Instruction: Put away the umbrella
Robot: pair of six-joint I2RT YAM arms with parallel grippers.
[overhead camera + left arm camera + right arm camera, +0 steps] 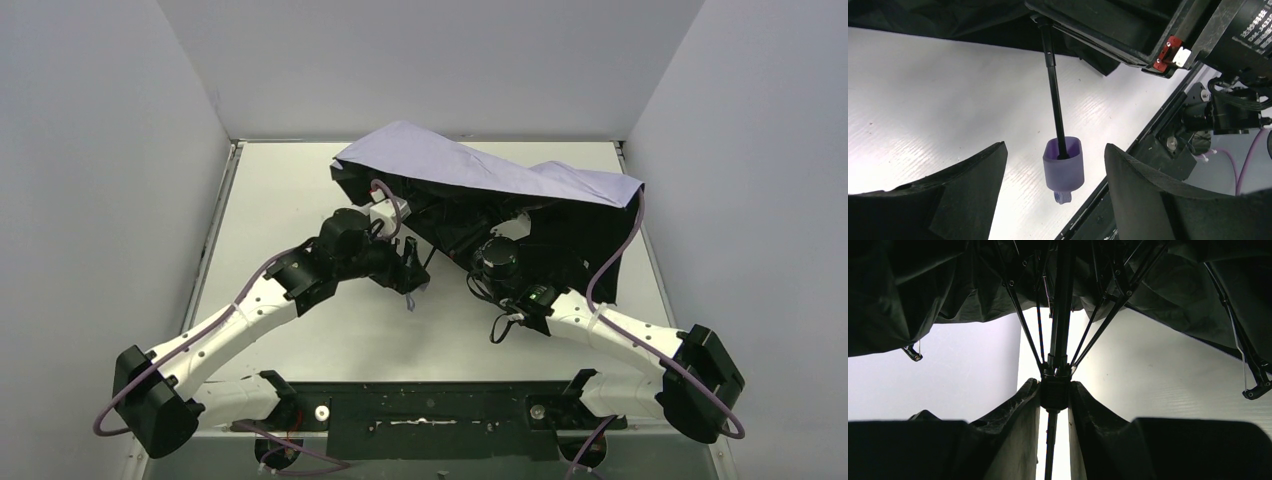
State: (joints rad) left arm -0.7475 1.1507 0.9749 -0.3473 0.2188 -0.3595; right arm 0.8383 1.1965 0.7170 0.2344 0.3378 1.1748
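We see the umbrella (480, 165) half open toward the far right of the counter (290, 200), its lavender canopy (560, 180) hanging over our right wrist. Our right tool (1054, 388) is closed narrowly on the runner (1054, 395) around the black shaft (1054, 95). Our left tool (1054, 150) stands wide, and the handle (1063, 167) sits between its fingers (973, 185) with a gap on both sides.

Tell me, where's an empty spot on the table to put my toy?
Bare table at the back left, between the left wall and the umbrella, and the near strip between the left arm and right arm. Crowded: back right, under the umbrella's canopy.
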